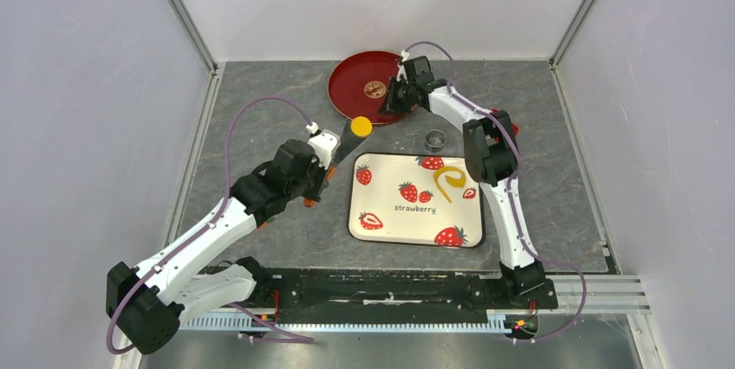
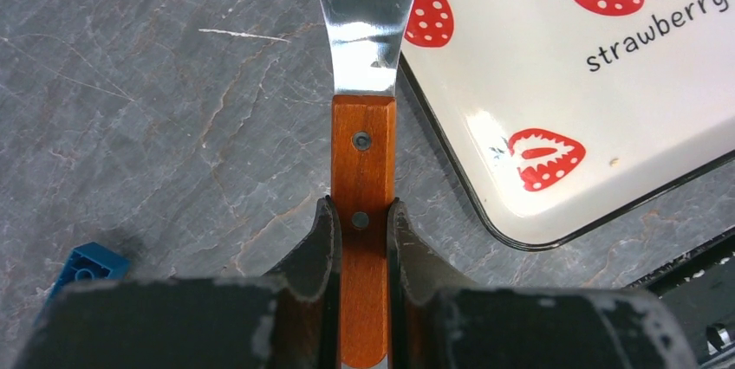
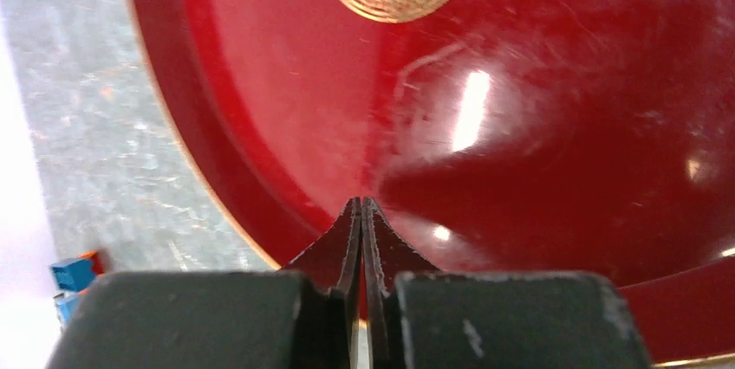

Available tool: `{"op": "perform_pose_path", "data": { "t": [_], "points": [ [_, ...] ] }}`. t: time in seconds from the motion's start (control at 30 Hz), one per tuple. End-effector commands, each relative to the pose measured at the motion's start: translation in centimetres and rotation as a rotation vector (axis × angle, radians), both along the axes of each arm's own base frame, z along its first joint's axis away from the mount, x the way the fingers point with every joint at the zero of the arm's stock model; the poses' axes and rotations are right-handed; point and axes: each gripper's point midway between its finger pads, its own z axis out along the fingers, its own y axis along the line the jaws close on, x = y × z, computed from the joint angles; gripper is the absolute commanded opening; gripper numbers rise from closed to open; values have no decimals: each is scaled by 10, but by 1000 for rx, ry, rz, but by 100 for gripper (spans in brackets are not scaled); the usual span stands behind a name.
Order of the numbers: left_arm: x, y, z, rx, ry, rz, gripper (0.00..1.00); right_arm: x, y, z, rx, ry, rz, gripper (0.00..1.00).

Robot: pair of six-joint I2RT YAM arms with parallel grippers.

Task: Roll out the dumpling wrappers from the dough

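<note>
Nearest me, at the bottom of the overhead view, the two arm bases sat on their black rail. From there the left hand (image 2: 361, 213) reached up the middle left of the frame, clamped tight on the wooden handle of a spatula (image 2: 364, 152). A small blue block (image 2: 87, 267) lay on the grey tabletop (image 1: 563, 144) beside it. To the right of that was the strawberry tray (image 1: 407, 229), with only a curl of leftover yellow dough (image 1: 450, 182) in its upper right corner. The one dumpling wrapper (image 1: 361, 126) I could see rode on the tip of the spatula blade, just above the tray's upper left corner and right at the lower rim of the red plate (image 1: 354, 83). By my reckoning the rolling and cutting of this piece was done. Sliding it onto the plate was left, and the plate showed no wrapper, only its gold emblem. The scrap might yield another. A metal ring cutter (image 1: 435, 138) stood between tray and plate, near the blade's path but apart from it. The right hand (image 3: 361, 206) had its fingers pressed together over the plate's lower right rim, just beside the wrapper. I could not tell whether it pinched the rim. That corner looked crowded, whereas the tabletop left of the plate lay open. Behind the plate the back wall came close.
</note>
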Motion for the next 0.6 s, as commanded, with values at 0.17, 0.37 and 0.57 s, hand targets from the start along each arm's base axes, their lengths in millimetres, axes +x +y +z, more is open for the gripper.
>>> {"op": "perform_pose_path", "data": {
  "t": [0.17,0.37,0.57],
  "points": [
    [1,-14,10,-108,-14,-3,2,-38,-25,-33,-156,70,52,0],
    [3,-10,4,-86,-12,19,2,-88,-35,-27,-225,104,173,0],
    [6,-8,-2,-80,-1,51,2,-144,-44,-23,-250,143,263,1]
  ]
}}
